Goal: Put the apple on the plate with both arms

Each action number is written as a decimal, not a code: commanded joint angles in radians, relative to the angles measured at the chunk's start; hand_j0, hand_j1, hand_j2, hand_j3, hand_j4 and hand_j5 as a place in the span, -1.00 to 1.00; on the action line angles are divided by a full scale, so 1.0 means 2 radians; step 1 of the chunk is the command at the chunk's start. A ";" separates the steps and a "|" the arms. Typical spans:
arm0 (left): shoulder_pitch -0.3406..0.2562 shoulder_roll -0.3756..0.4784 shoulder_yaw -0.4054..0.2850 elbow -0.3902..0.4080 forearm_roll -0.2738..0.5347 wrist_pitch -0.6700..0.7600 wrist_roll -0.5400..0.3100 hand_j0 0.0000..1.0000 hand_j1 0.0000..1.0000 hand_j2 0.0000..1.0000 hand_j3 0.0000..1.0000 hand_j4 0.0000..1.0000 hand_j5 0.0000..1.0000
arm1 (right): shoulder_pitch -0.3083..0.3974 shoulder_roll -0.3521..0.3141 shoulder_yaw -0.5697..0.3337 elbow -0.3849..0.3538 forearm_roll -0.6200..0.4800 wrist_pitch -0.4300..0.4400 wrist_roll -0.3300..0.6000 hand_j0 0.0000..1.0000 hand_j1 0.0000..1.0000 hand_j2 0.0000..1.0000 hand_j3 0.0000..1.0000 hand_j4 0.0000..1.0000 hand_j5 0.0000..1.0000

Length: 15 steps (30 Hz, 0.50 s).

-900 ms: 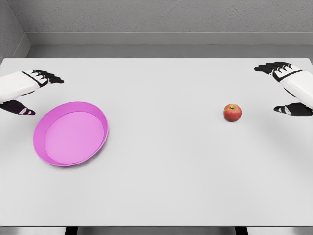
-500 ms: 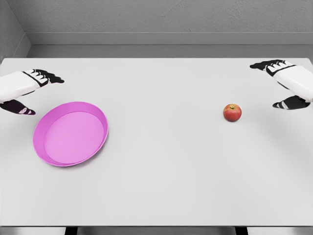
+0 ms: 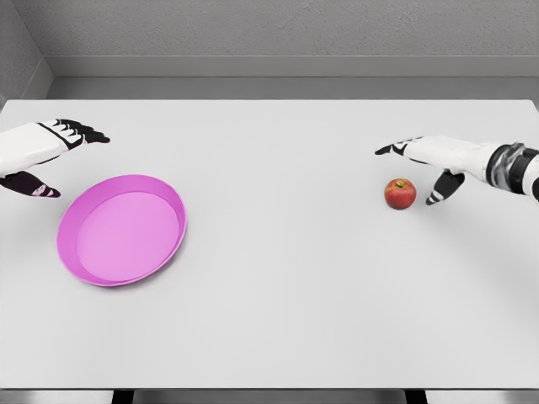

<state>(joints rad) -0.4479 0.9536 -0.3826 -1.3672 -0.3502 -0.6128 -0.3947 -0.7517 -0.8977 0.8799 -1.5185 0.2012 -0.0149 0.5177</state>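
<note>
A small red apple point(image 3: 400, 194) stands on the white table, right of the middle. My right hand point(image 3: 414, 171) reaches in from the right edge, open, its fingers spread just above and beside the apple without touching it. A pink round plate point(image 3: 175, 202) lies on the left part of the table. My left hand point(image 3: 59, 156) hovers open at the left edge, just up and left of the plate, holding nothing.
The white table point(image 3: 278, 295) fills most of the view, with its front edge near the bottom. A grey wall runs behind its far edge.
The right hand has swung in from the far right edge towards the apple and dropped lower, its fingers now beside the fruit. The left hand, plate and apple have not moved.
</note>
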 commanded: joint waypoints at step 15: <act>0.000 -0.003 0.006 0.002 -0.003 0.001 0.000 1.00 1.00 1.00 1.00 1.00 1.00 | -0.017 0.019 0.054 0.037 0.001 -0.003 0.002 1.00 1.00 1.00 1.00 1.00 1.00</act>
<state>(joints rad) -0.4479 0.9474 -0.3729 -1.3636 -0.3618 -0.6128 -0.3947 -0.7854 -0.8591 0.9859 -1.4429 0.2028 -0.0195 0.5218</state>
